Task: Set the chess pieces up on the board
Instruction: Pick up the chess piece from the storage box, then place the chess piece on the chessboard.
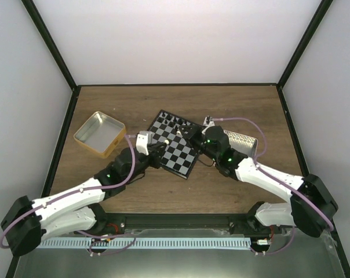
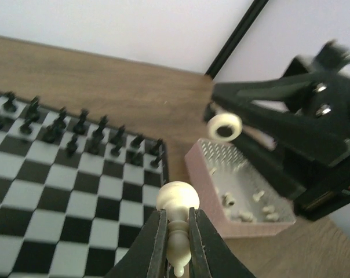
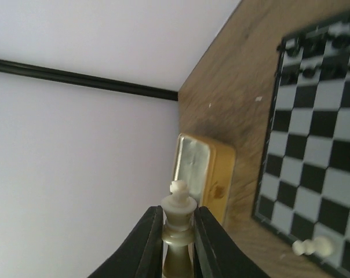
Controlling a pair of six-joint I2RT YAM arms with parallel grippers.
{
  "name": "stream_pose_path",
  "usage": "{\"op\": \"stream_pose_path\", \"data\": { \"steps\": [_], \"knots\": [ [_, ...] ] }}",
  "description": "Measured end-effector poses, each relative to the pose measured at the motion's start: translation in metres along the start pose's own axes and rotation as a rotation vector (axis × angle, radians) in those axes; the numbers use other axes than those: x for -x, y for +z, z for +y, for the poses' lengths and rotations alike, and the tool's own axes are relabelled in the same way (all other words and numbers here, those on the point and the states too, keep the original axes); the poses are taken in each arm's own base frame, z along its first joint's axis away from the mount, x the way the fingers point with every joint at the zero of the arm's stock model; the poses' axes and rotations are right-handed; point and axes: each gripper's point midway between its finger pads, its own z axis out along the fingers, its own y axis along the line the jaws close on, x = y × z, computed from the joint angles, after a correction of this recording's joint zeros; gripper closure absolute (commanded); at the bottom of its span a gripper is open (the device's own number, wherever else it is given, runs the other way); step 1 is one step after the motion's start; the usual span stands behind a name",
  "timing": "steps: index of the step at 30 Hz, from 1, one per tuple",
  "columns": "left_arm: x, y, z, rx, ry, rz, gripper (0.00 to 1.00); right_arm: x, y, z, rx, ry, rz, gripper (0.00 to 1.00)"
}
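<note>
**Cream piece in hand, above the board.** The cream piece (image 2: 178,197) is pinched in my left gripper (image 2: 176,219), held in the air by the board's corner. My right gripper (image 3: 178,217) is closed the same way on a cream king (image 3: 179,202).

To place well, I judge that one hand should go down at a time, since the two crowd each other. The piece should meet its square base-first and upright, and I should let go only once it stands.

My piece is smooth and narrow-waisted. Its rounded end sits proud of the fingertips and a thin tip points back to my palm; I cannot tell which end is the base. The king shows crown and cross, with its foot hidden.

On the board (image 2: 59,197), the black pieces (image 2: 76,130) fill the far two rows. The nearer squares in view are bare except for one white piece (image 3: 311,248) standing upright. More cream pieces lie in the pink tray (image 2: 253,229) just beside the board.
</note>
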Motion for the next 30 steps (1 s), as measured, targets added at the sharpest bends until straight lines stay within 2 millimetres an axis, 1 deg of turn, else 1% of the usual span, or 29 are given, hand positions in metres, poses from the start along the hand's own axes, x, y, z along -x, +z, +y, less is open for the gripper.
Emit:
{"op": "stream_pose_path", "data": {
  "steps": [2, 5, 8, 10, 14, 16, 18, 23, 27, 30],
  "knots": [
    [-0.003, -0.007, 0.005, 0.055, 0.015, 0.068, 0.96, 0.006, -0.005, -0.001, -0.018, -0.086, -0.031, 0.85],
    [0.000, -0.017, 0.013, 0.133, 0.032, 0.147, 0.96, 0.014, -0.015, 0.001, -0.034, -0.194, -0.073, 0.85],
    [-0.001, -0.024, 0.030, 0.235, 0.036, 0.227, 0.96, 0.020, -0.026, -0.006, -0.060, -0.264, -0.108, 0.85],
    [-0.007, -0.026, 0.049, 0.311, 0.026, 0.296, 0.96, 0.021, -0.032, -0.018, -0.096, -0.295, -0.118, 0.85],
    [-0.026, -0.024, 0.098, 0.463, -0.025, 0.452, 0.96, 0.021, -0.042, -0.050, -0.189, -0.339, -0.118, 0.85],
    [-0.038, -0.021, 0.115, 0.516, -0.035, 0.541, 0.96, 0.022, -0.046, -0.056, -0.212, -0.356, -0.123, 0.85],
    [-0.046, -0.018, 0.123, 0.543, -0.032, 0.618, 0.96, 0.024, -0.051, -0.059, -0.225, -0.374, -0.134, 0.85],
    [-0.062, -0.012, 0.135, 0.566, -0.004, 0.760, 0.96, 0.033, -0.061, -0.056, -0.236, -0.428, -0.174, 0.85],
    [-0.076, -0.011, 0.145, 0.583, 0.014, 0.849, 0.96, 0.039, -0.067, -0.052, -0.238, -0.468, -0.207, 0.85],
    [-0.085, -0.008, 0.153, 0.594, 0.026, 0.912, 0.96, 0.042, -0.070, -0.053, -0.249, -0.493, -0.223, 0.85]
  ]
}}
